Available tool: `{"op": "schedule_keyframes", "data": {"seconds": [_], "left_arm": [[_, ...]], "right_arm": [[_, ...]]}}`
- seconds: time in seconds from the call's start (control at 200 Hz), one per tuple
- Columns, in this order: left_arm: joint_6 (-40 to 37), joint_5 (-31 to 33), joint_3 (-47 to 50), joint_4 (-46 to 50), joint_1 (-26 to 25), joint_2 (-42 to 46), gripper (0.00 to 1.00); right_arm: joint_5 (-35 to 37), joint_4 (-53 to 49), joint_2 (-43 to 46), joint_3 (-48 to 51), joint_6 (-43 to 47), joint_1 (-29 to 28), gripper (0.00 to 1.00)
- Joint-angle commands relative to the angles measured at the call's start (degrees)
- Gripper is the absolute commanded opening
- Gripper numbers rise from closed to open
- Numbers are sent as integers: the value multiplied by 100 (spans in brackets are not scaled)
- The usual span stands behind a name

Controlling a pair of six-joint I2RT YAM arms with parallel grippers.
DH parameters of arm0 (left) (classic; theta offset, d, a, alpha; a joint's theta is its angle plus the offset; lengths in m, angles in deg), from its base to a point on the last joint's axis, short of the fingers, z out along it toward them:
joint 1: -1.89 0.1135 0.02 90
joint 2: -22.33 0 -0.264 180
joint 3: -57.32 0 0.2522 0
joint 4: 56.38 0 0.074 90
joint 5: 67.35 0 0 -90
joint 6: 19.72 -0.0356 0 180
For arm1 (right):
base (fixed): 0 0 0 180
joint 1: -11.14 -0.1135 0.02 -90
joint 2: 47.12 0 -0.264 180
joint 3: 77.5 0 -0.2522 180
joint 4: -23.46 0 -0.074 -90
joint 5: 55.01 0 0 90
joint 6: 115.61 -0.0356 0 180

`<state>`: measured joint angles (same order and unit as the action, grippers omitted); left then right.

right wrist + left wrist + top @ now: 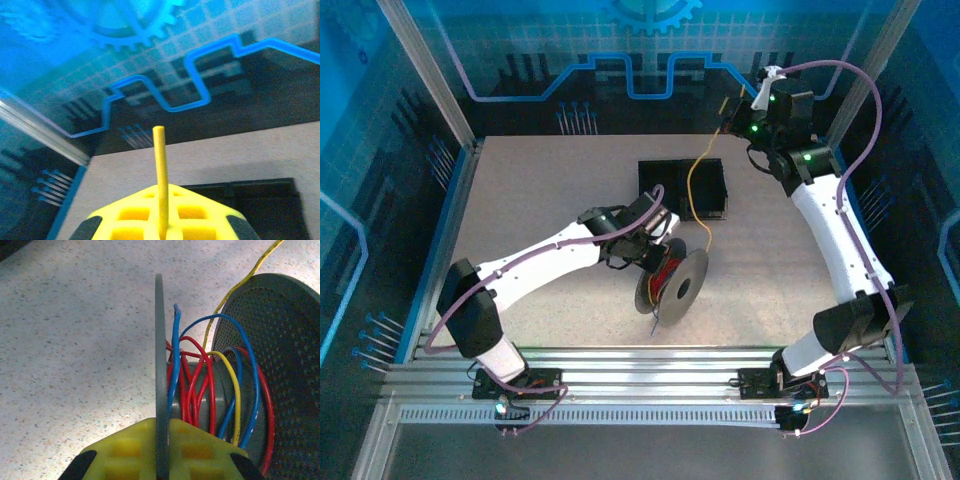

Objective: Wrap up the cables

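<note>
Holding spool and yellow cable, both grippers clamped

Left gripper (161,462) is closed tight on the spool (672,285), with the near flange edge pinched between its yellow pads. Spool sits at mid-table (540,200), just in front of a black tray (665,178). Red cable (210,385) and blue cable (252,370) loop loosely round the hub between the flanges, along with a few yellow turns. Yellow cable (689,185) runs from the spool up over the tray to the right gripper (161,222), raised at the far right. That gripper is closed on the cable, a short end sticking out past its fingers.
</note>
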<state>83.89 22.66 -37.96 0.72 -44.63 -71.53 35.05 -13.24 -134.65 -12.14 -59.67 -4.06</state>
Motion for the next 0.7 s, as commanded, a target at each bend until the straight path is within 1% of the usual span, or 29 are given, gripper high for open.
{"op": "schedule_keyframes", "data": {"seconds": [0.0,0.22,0.35,0.455,0.696], "left_arm": [[148,188,-166,457,330,-162,0],[461,133,-375,379,829,-180,0],[643,179,-510,388,993,-261,0],[783,278,-658,457,1091,-368,0],[1054,294,-708,425,1394,-457,0]], "right_arm": [[133,437,460,-290,-320,-337,0],[-254,1068,869,110,-562,-1146,0],[-756,1729,1085,681,-879,-1492,0],[-1075,2142,1150,961,-1033,-1810,0],[-1335,2465,1205,1391,-715,-2720,0]]}}
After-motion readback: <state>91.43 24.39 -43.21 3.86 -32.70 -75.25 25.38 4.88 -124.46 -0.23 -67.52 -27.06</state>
